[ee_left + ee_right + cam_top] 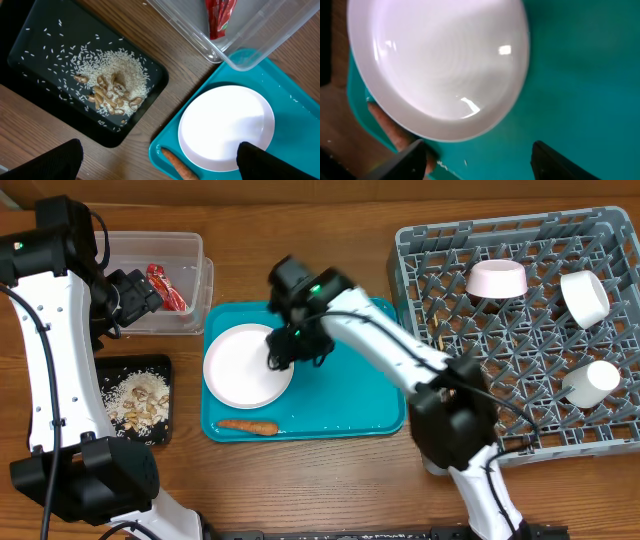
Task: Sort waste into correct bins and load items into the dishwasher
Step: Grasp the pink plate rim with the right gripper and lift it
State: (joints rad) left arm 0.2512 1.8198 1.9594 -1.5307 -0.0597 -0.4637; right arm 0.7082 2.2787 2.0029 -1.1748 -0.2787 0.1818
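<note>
Right fingers (560,159) spread by plate (245,365) rim, gripping nothing | left fingers (50,162) spread, empty | done: wrapper (165,288) in clear tub (190,250), scraps (138,400) in black tray (160,365), bowls (497,279) and cup (590,383) in rack (430,250) | left: plate, carrot (248,426) on teal tray (350,400) | chopsticks, tissue not made out

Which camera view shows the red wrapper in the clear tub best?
The overhead view: nearly the whole wrapper shows, lying inside the clear tub. The left wrist view catches only its lower part at the top edge. The right wrist view does not show it.
</note>
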